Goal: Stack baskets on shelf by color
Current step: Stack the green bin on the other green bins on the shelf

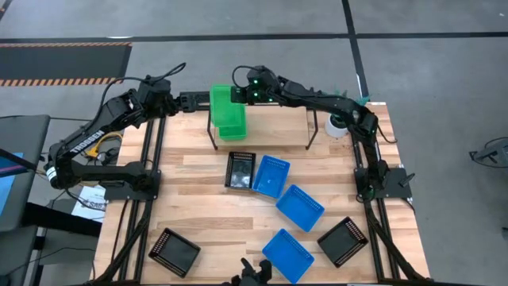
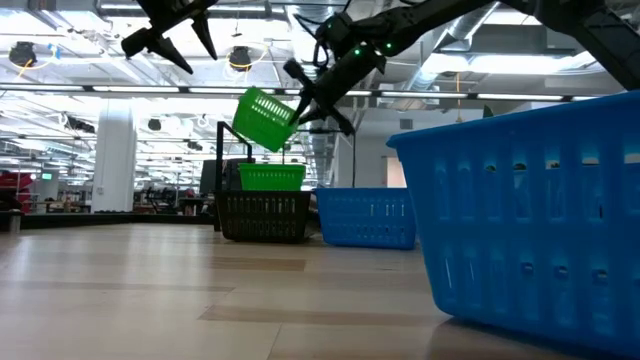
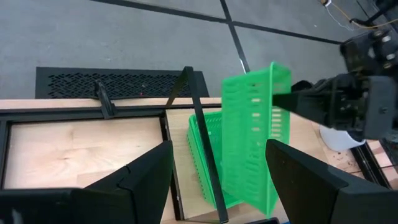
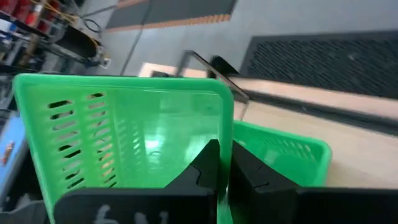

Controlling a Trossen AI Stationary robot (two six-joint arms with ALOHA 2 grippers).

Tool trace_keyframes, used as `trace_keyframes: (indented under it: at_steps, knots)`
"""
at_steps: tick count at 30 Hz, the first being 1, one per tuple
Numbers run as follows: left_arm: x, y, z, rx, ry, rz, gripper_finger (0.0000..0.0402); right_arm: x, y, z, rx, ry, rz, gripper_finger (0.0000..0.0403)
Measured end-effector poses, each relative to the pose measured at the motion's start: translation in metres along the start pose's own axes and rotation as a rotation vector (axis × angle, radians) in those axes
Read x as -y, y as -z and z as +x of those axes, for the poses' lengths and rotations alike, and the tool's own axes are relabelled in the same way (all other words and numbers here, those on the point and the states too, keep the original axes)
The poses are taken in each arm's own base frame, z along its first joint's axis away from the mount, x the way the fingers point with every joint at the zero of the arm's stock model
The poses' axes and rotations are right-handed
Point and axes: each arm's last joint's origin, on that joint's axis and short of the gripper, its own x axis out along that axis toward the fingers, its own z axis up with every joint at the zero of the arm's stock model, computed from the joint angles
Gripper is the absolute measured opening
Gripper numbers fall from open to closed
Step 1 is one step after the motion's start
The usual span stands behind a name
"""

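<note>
Right gripper (image 1: 238, 94), fingers closed on the rim of a tilted green basket (image 1: 225, 105) raised above the green stack (image 1: 233, 125) at the shelf's (image 1: 311, 133) left end; light, stiff, best held by its wall; left gripper (image 1: 181, 101) gapes empty nearby.
</note>
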Motion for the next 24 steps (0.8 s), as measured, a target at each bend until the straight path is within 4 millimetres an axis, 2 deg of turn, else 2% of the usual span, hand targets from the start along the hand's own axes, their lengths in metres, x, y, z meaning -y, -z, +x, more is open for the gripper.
trace_keyframes:
  at_steps: [9, 17, 24]
  knots:
    - [0.000, 0.000, 0.000, 0.001, -0.001, -0.001, 0.0244, 0.012, 0.005, 0.001, -0.056, 0.115, 0.042, 0.0037]
    - [0.000, 0.000, 0.000, 0.002, -0.001, -0.002, 0.0244, 0.016, 0.006, 0.003, -0.059, 0.133, 0.045, 0.0038]
    - [0.000, 0.000, 0.000, 0.001, -0.001, -0.003, 0.0244, 0.023, 0.016, 0.013, -0.103, 0.175, 0.097, 0.0066]
